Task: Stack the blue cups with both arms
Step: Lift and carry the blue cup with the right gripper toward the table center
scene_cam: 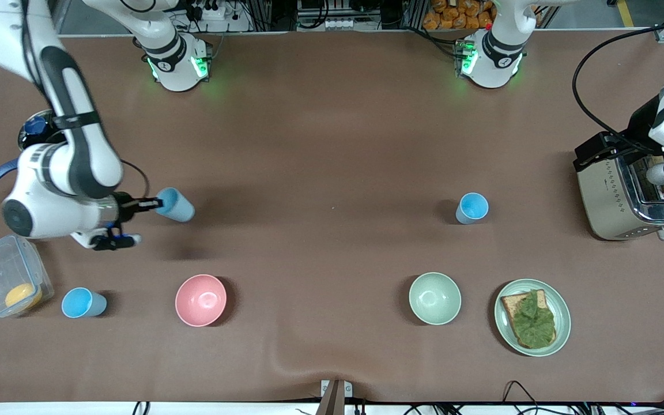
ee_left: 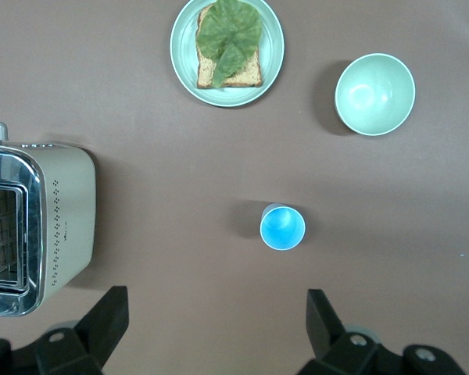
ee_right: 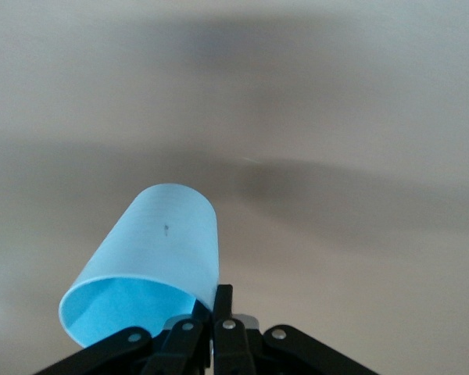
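Observation:
My right gripper [scene_cam: 156,203] [ee_right: 213,306] is shut on the rim of a blue cup [scene_cam: 176,206] [ee_right: 160,250]. One finger is inside the cup and one outside, and the cup hangs tipped on its side over the table at the right arm's end. A second blue cup [scene_cam: 83,302] stands upright nearer the front camera, beside the clear box. A third blue cup [scene_cam: 472,208] [ee_left: 282,227] stands upright toward the left arm's end. My left gripper [ee_left: 217,320] hangs open and empty high over the table beside that cup and the toaster.
A pink bowl [scene_cam: 200,300] and a pale-green bowl [scene_cam: 434,298] [ee_left: 374,94] sit near the front. A plate with toast and lettuce [scene_cam: 532,317] [ee_left: 227,51] lies beside the green bowl. A toaster [scene_cam: 626,193] [ee_left: 39,223] stands under the left arm. A clear box [scene_cam: 8,282] sits at the right arm's end.

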{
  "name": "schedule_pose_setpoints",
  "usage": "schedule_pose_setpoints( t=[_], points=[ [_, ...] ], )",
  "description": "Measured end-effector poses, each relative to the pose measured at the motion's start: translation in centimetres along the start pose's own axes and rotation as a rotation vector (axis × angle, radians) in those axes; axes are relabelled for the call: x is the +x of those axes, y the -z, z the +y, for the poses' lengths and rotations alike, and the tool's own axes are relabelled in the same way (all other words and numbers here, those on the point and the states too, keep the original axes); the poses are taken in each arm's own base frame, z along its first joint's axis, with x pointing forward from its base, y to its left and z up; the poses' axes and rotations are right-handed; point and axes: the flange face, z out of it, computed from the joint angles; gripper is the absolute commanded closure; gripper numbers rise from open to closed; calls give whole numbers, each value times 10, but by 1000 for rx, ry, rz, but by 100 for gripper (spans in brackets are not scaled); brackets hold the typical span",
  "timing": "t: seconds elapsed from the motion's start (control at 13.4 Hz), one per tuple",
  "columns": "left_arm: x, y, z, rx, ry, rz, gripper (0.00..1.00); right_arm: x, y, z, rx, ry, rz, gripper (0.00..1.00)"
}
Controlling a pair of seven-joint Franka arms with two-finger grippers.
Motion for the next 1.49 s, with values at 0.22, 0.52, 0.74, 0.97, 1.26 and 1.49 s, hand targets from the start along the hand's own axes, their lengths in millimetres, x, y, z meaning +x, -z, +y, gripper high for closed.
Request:
schedule_pose_setpoints(
  t=[0.22, 0.52, 0.74, 0.97, 1.26, 1.49],
  points=[
    [0, 0, 0, 0, -1, 0, 0, 16, -35, -148, -47, -16, -3, 100],
    [0, 0, 1, 0, -1, 1, 0, 24, -100, -263, -23, -17, -15, 100],
    [0, 0, 1, 0, -1, 1, 0, 9, -126, -325, -17, -1, 18, 100],
    [0, 0, 1, 0, -1, 1, 0, -15, -140, -377, 61, -18, 24, 100],
    [0, 0, 3, 0, -7, 2, 0, -37, -176, -428, 95, -21, 95, 100],
    [-2, 0, 12, -1, -23, 2, 0, -31, -195, -425, 89, -33, 101, 100]
  ],
)
